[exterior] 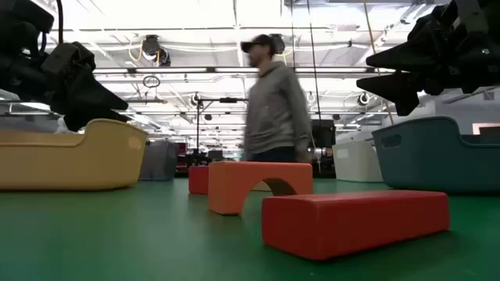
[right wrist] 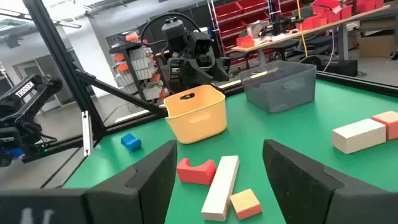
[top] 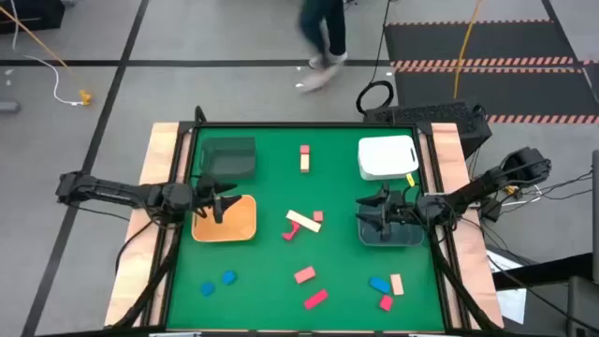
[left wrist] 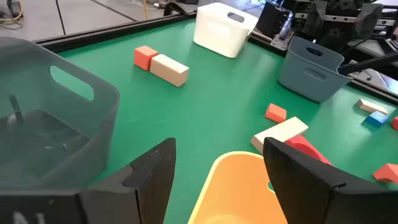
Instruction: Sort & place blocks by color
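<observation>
The left arm is extended inward from the table's left edge, its gripper (top: 218,201) held raised, fingers (left wrist: 152,171) parted and empty. The right gripper (top: 379,211) is likewise raised, open and empty.

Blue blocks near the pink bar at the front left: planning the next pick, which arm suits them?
Likely left: the blue blocks lie on its side, nearer the left gripper, which is open and empty over the orange bin.

A big robot workshop. Long rows of ceiling lights (exterior: 234,31), shelves of red bins (right wrist: 249,15), a workbench (right wrist: 323,22) with gear, striped floor mats (top: 487,64), cables (top: 374,94), a person (exterior: 273,109) walking by.
</observation>
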